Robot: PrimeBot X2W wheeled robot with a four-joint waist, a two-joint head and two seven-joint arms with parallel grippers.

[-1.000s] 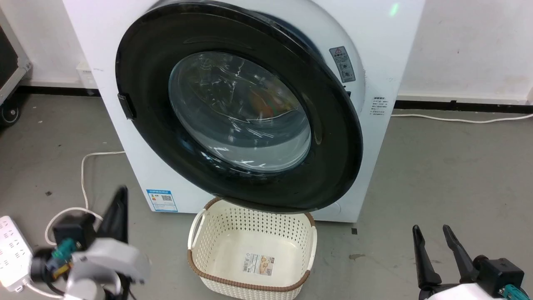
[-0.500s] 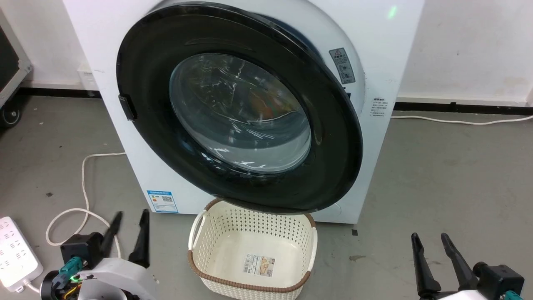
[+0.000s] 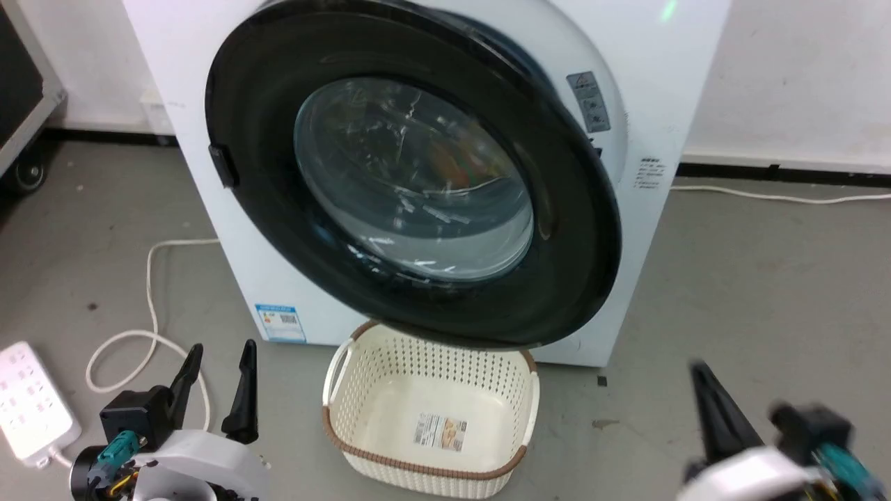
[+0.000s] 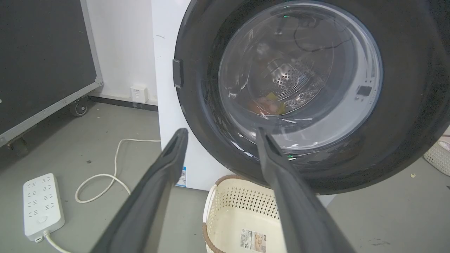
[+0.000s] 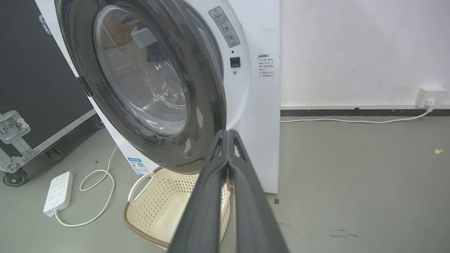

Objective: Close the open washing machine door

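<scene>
The washing machine door (image 3: 414, 177) is round, glossy black-framed, with a bulging glass window. It stands ajar on the white washing machine (image 3: 209, 209); in the right wrist view the door's (image 5: 140, 77) right edge sits away from the machine front. The door (image 4: 299, 77) also fills the upper half of the left wrist view. My left gripper (image 3: 221, 346) is open and empty at the lower left, its fingers (image 4: 220, 130) pointing at the door's lower left, apart from it. My right gripper (image 3: 703, 379), blurred at the lower right, has its fingers (image 5: 226, 133) pressed together on nothing, short of the door.
A cream perforated basket (image 3: 348, 376) sits on the floor under the door's lower edge. A white power strip (image 3: 31, 403) and looped cable (image 3: 150, 299) lie at the left. A black wheeled case (image 5: 35, 70) stands left of the machine. Grey floor spreads to the right.
The right gripper has gone from open to shut and is moving, blurred. The left gripper settled low with its fingers open. The head camera shifted a little; the door holds its angle.
</scene>
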